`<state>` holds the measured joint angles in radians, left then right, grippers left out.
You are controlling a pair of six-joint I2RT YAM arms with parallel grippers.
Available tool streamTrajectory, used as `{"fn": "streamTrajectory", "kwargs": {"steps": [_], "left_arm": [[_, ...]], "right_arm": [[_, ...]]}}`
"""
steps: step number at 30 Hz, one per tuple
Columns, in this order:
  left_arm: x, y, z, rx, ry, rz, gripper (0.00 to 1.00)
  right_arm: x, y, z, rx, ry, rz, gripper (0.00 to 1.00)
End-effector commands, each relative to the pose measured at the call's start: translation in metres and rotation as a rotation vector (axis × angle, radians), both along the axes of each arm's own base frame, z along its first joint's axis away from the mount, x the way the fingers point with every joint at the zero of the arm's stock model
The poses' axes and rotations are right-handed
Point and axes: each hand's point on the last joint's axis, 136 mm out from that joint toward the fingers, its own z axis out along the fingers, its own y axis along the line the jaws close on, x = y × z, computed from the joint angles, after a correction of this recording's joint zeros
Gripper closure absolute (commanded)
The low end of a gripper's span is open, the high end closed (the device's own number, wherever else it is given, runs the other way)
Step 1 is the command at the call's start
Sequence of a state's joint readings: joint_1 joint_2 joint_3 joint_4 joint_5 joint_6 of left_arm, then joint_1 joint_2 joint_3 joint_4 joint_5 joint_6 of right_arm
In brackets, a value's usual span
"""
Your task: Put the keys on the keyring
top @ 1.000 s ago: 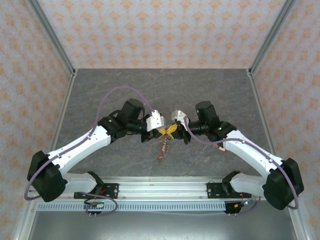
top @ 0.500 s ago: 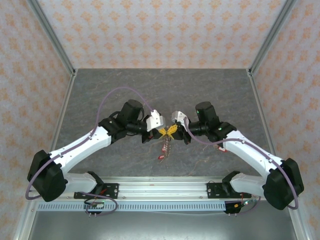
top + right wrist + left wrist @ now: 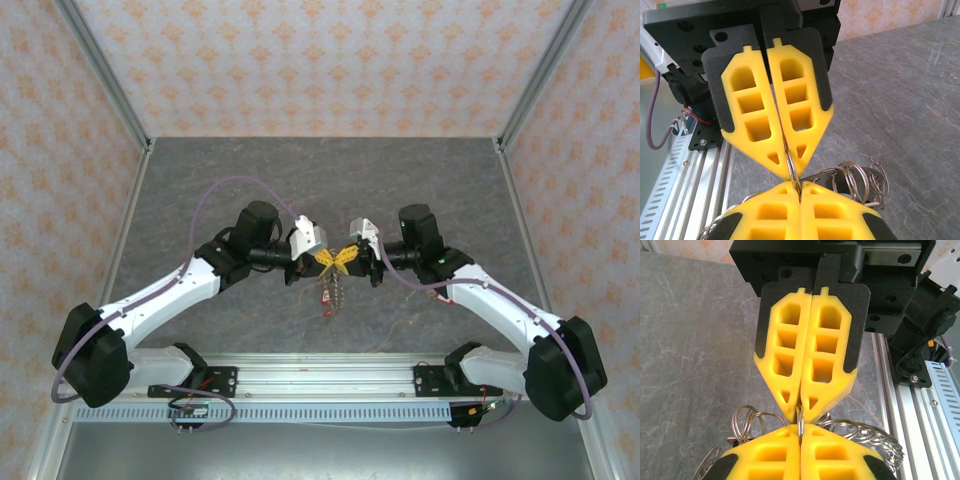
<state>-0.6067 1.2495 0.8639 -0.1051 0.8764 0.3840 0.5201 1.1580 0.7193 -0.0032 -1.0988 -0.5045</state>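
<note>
Both wrists have drawn slightly outward since a second ago, leaving the yellow fingertips meeting nose to nose.

Left gripper point(image 3: 329, 259) and right gripper point(image 3: 348, 257) are each pressed together on the same thin wire of the keyring point(image 3: 800, 421), pinching it edge-on from opposite sides. Two grips this close likely steady the wire so it can be pried or turned to take a key. Below the keyring, the keys point(image 3: 328, 298) hang in a loose strand toward the counter point(image 3: 200, 200), a red tag lowest. Small split rings point(image 3: 747, 420) fan out just behind the keyring.
</note>
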Motion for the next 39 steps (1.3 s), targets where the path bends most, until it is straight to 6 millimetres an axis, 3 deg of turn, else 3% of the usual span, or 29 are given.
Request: {"fn": "streamTrajectory", "kwargs": {"steps": [1,7,22,25,29,33,39], "left_arm": [[0.002,0.003,0.014,0.039,-0.076,0.0,0.85],[0.003,0.007,-0.004,0.156,-0.069,0.003,0.82],[0.005,-0.004,0.0,0.146,-0.076,-0.026,0.8],[0.005,-0.003,-0.002,0.162,-0.077,-0.027,0.83],[0.005,-0.002,-0.004,0.176,-0.075,-0.029,1.0],[0.005,-0.001,-0.005,0.172,-0.078,-0.021,1.0],[-0.001,-0.01,0.013,0.007,-0.083,-0.038,1.0]], "right_arm": [[0.003,0.001,0.015,0.019,-0.046,0.002,1.0],[0.002,0.001,0.014,-0.036,-0.06,0.02,1.0],[-0.002,0.003,0.016,-0.053,-0.068,0.049,1.0],[-0.002,0.003,0.016,-0.055,-0.069,0.051,1.0],[-0.001,0.003,0.015,-0.065,-0.072,0.051,1.0],[-0.002,0.001,0.015,-0.067,-0.076,0.044,0.99],[0.001,-0.001,0.005,0.0,-0.039,0.026,0.88]]}}
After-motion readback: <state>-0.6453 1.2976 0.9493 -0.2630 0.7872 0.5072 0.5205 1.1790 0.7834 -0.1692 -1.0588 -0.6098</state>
